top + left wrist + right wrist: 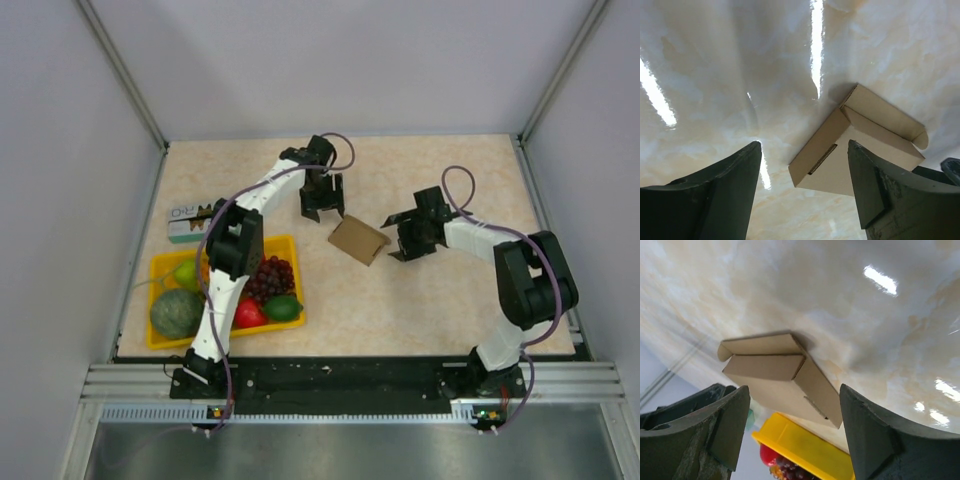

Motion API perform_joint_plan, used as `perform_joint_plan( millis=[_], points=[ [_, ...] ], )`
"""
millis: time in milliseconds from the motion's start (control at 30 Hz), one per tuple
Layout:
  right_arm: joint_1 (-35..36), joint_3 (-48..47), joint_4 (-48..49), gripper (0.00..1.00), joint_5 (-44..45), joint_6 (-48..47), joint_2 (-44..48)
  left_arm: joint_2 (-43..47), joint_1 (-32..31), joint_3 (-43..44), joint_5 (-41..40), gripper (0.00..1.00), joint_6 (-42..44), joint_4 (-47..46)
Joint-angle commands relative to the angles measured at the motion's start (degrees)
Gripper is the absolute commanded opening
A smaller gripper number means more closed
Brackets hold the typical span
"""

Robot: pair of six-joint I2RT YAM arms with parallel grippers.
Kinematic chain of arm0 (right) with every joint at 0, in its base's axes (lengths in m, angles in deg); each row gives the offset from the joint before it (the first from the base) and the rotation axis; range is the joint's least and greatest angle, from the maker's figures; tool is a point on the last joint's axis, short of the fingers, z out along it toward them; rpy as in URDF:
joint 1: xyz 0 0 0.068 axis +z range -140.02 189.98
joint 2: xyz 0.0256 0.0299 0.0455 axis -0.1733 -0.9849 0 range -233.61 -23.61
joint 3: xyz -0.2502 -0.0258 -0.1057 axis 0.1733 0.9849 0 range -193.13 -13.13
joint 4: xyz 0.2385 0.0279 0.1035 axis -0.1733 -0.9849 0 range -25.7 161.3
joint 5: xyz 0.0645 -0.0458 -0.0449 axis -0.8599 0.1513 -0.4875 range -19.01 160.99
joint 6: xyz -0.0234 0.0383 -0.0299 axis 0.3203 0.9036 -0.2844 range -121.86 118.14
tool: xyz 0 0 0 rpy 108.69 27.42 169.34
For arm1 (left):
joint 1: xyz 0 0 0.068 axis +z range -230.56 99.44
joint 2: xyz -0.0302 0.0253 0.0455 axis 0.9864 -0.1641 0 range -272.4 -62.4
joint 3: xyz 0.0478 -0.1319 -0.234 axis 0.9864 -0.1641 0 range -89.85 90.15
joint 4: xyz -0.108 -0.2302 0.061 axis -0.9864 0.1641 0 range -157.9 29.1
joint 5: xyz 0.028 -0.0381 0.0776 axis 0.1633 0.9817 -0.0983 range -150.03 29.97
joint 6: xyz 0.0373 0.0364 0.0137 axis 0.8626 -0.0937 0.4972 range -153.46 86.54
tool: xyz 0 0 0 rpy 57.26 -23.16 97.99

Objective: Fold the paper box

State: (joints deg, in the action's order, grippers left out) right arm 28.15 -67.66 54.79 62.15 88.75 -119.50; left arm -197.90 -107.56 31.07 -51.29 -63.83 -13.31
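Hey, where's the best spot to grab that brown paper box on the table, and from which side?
Probably the paper box by its two long side edges, pinched across its narrow width from straight above. It lies flat and low on the table, leaving nothing to slide under. Avoid the end flap with the rounded tab, which looks loose.

The left arm (232, 262) is rising from its base, and its forearm is stretching away and to the right. The left gripper (323, 214) is pointing downward, and its jaws are standing wide apart. The right arm (525, 285) is folding at the elbow, and its forearm is reaching to the left. The right gripper (392, 240) is hanging low and facing left, with its jaws also standing wide apart. The two grippers are sitting near each other but are not touching.
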Motion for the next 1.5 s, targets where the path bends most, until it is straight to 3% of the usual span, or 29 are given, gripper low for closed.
perform_joint_plan(
  millis=[0, 33, 100, 400, 967, 1067, 1300, 1467],
  points=[
    [-0.6, -3.31, -4.32, 0.71, 3.74, -0.17, -1.92, 0.33, -0.77, 2.12, 1.81, 0.75, -3.37, -3.78],
    [-0.6, -3.48, -4.58, 0.71, 3.92, -0.17, -2.27, -0.02, -0.86, 2.38, 1.81, 0.82, -4.34, -5.35],
    [-0.68, -4.45, -5.11, 0.7, 4.18, -0.34, -3.15, -1.6, -1.47, 3.44, 1.2, 0.83, -4.78, -5.28],
    [0.02, -7.53, -7.83, 0.69, 5.24, -0.87, -5.26, -3.98, -3.4, 4.58, -6.97, 0.75, -8.21, -3.52],
    [4.32, -10.61, -8.45, 0.59, 2.95, 4.49, -9.66, -3.72, -4.99, 5.02, -8.12, 0.6, -6.9, -1.5],
    [4.76, -10.52, -8.54, 0.56, 3.83, 5.1, -9.31, -2.93, -5.08, 4.67, -7.77, 0.55, -6.55, -2.02],
    [4.85, -12.01, -8.45, 0.34, 6.46, 2.12, -7.2, 5.22, -5.16, -2.43, -6.62, 0.49, -5.49, -8.51],
    [5.03, -12.54, -7.23, 0.31, 10.94, -4.11, -3.17, 12.62, -5.16, -7.28, -5.57, 0.39, -4.08, -13.89]
  ],
)
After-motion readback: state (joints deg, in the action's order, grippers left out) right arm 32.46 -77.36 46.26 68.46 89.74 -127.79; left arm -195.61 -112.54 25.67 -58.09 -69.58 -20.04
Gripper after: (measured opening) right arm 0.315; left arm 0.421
